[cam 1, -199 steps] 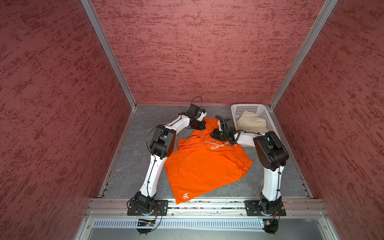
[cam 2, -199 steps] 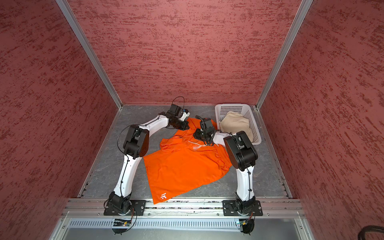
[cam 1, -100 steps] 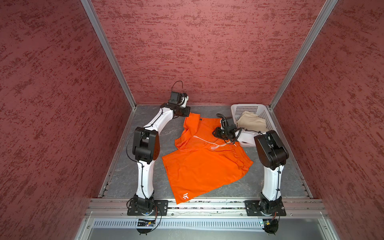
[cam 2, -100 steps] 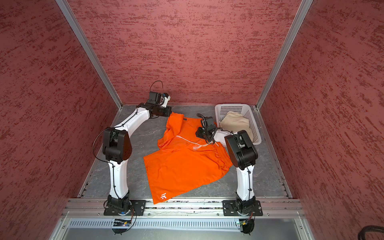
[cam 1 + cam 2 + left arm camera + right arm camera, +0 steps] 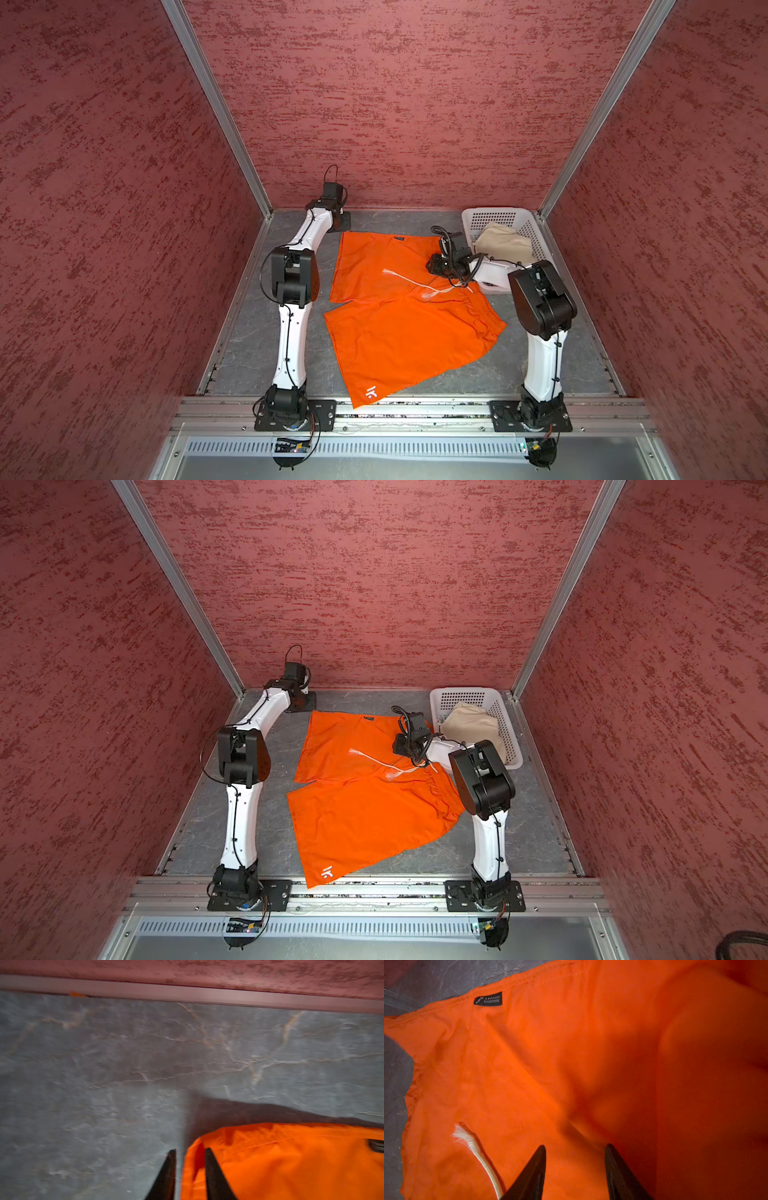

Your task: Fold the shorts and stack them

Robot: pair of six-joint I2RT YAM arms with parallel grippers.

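Note:
The orange shorts point(image 5: 399, 332) point(image 5: 361, 812) lie spread flat on the grey table in both top views, both legs pointing left and the white drawstring point(image 5: 411, 280) loose across them. My left gripper point(image 5: 341, 224) point(image 5: 190, 1150) is low at the back left, open, with the far leg's corner point(image 5: 291, 1163) lying loose at its fingertips. The right gripper point(image 5: 432, 266) point(image 5: 575, 1146) hovers open over the waist area of the orange cloth point(image 5: 550, 1064), holding nothing. The beige shorts point(image 5: 503, 247) point(image 5: 471, 727) sit bunched in the basket.
The white perforated basket point(image 5: 490, 212) point(image 5: 457, 690) stands at the back right corner, right behind my right forearm. Red walls close in the table on three sides. A metal rail point(image 5: 415, 409) runs along the front edge, where the near leg's hem logo point(image 5: 371, 391) reaches.
My left arm swung out to the back left, drawing the far leg of the orange shorts flat, and its jaws opened and let the corner go. The right jaws widened slightly.

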